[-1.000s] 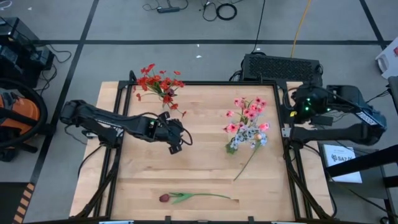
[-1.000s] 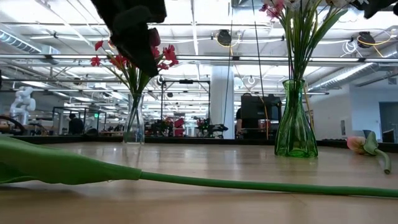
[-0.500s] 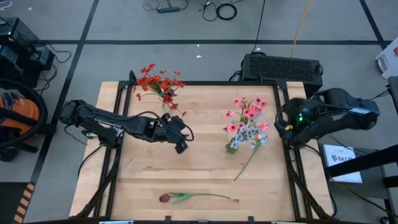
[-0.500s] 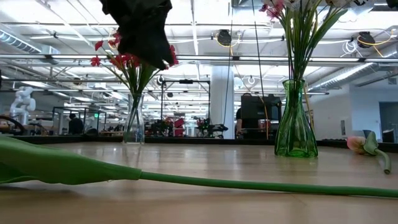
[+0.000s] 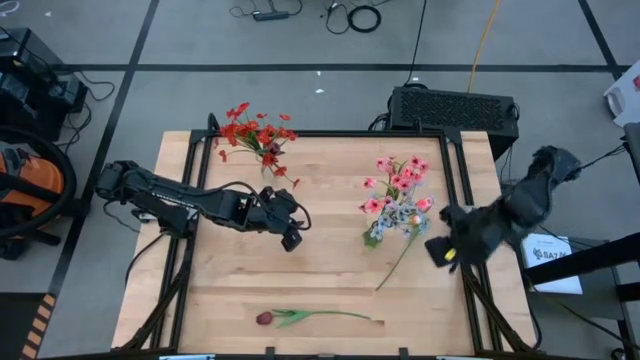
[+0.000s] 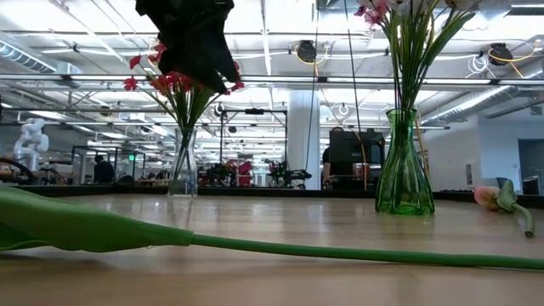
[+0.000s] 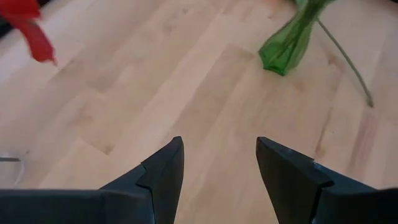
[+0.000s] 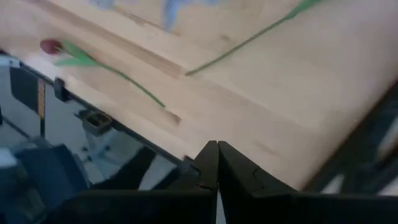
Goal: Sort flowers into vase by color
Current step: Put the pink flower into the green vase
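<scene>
Standing on the wooden table [image 5: 330,285]: 2 vases.
- Clear vase [image 6: 183,174], far left: red flowers [image 5: 252,132]. Its body is nearly invisible from above.
- Green vase [image 6: 403,166], right of centre: pink flowers [image 5: 398,180] and a grey-blue bunch [image 5: 405,218]; the blooms are cut off at the top of the low view.

Loose items:
- Dark red tulip [image 5: 264,318], lying flat near the front edge, long axis parallel to that edge, head toward the left, stem running right. The low view crops its head.
- Thin green stem [image 5: 397,265], lying diagonally from the green vase's foot toward the front; its head is hidden among the blooms.

Grippers:
- Left gripper [image 5: 290,238], above bare wood between the 2 vases, fingers half open, holding nothing.
- Right gripper [image 5: 437,250], at the table's right edge, blurred, fingers pressed together, empty.

Open wood separates the tulip from both vases.
</scene>
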